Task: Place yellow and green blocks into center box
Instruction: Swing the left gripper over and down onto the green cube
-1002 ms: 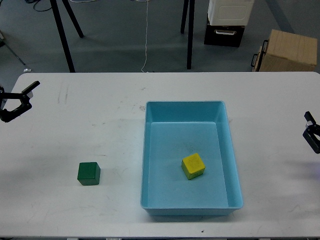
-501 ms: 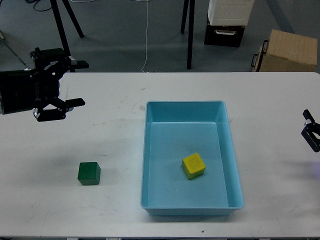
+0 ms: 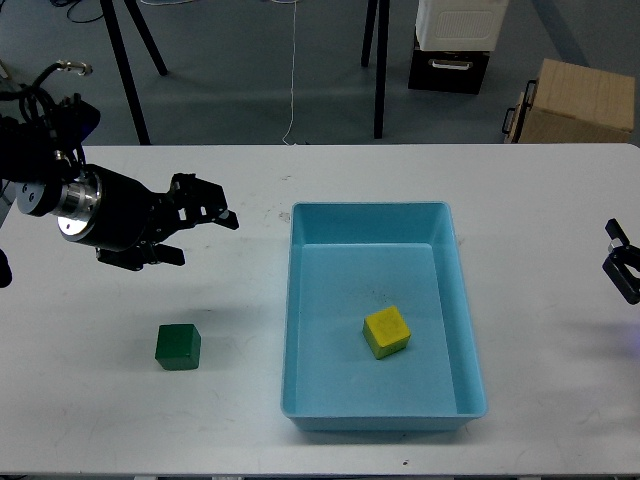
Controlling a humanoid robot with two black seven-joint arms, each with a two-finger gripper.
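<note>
White tabletop [image 3: 330,170] holds the green block [image 3: 178,347] alone on bare surface left of the blue box [image 3: 470,345], where the yellow block [image 3: 386,332] already lies. The left gripper [image 3: 196,232] has swung in from the table's left edge over the last second, jaws spread and empty, now above and beyond the green block with clear room to descend. At the right edge, the right gripper [image 3: 622,272] stays parked, its state unclear.

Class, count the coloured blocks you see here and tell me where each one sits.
2. The yellow block lies inside the blue box; the green block sits on the white table, left of the box.
</note>
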